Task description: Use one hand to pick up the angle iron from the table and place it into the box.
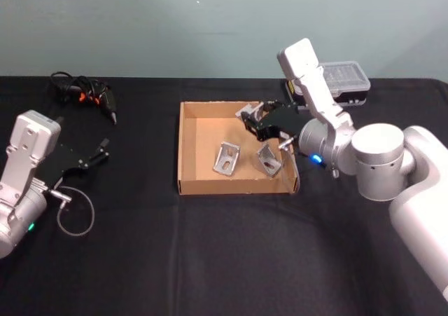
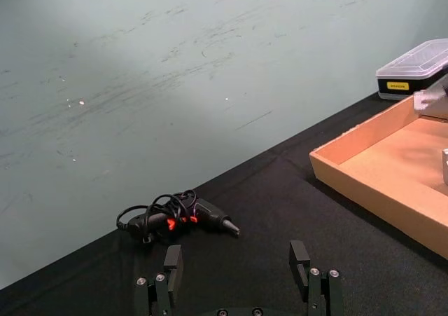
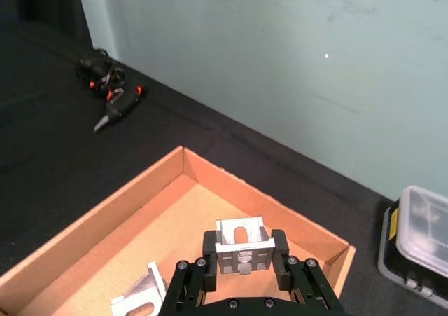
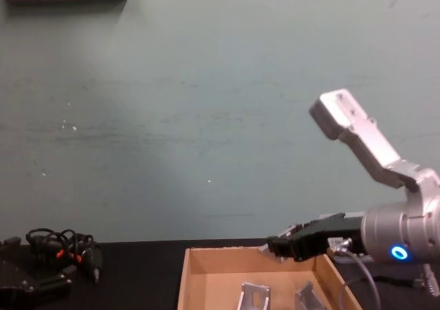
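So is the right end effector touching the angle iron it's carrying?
Touching. The right wrist view shows the right end effector shut on the angle iron, fingers against its sides.

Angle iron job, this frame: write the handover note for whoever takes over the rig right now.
Right gripper: shut on an angle iron, held above the box near its back right part.
Left gripper: open, parked over the table on the left, holding nothing.
Box: sits mid-table; two angle irons already lie on its floor.
Done: the held piece has been picked up and brought over the box.
Left: lower a little, open the fingers to drop it in, then pull the arm back. Judging by the head view, no more angle irons lie loose on the table.
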You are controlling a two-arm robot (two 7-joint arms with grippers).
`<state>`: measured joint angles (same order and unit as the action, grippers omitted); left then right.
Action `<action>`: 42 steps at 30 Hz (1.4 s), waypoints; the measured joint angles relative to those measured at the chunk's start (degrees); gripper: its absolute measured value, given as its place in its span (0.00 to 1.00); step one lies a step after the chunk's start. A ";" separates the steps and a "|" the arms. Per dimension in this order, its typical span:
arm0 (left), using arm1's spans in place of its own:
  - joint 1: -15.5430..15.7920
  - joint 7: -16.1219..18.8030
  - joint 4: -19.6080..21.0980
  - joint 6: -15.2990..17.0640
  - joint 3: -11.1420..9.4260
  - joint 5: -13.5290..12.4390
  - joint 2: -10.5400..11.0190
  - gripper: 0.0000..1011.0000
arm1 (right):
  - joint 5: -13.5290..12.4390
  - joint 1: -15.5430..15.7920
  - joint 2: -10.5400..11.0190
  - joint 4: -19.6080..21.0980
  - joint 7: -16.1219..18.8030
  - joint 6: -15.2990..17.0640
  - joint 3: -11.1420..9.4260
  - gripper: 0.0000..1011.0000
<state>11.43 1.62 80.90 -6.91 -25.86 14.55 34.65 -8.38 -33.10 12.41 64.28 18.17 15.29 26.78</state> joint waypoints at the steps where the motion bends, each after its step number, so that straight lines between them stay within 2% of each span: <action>1: 0.00 0.00 0.00 0.00 0.00 0.00 0.00 0.99 | 0.23 -0.28 -0.22 -0.67 0.11 -0.07 0.08 0.45; 6: 0.00 0.00 0.00 0.00 0.00 0.00 0.00 0.99 | 1.49 -1.91 -1.50 -4.51 0.68 -0.44 0.40 0.45; 13: 0.00 0.00 0.00 0.00 0.00 0.00 0.00 0.99 | 2.79 -3.04 -2.55 -7.38 1.07 -0.78 0.30 0.45; 35: 0.00 0.00 0.00 0.00 0.00 0.00 0.00 0.99 | 5.62 -2.82 -3.77 -9.36 2.53 -0.99 -0.98 0.45; 38: 0.00 0.00 0.00 0.00 0.00 0.00 0.00 0.99 | 5.94 -2.79 -3.81 -9.38 2.56 -0.97 -1.04 0.49; 42: 0.00 0.00 0.00 0.00 0.00 0.00 0.00 0.99 | 6.50 -2.58 -3.79 -9.21 2.64 -0.90 -1.18 0.64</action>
<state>11.43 1.62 80.90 -6.91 -25.86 14.55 34.65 -1.88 -35.68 8.61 55.08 20.80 14.39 25.60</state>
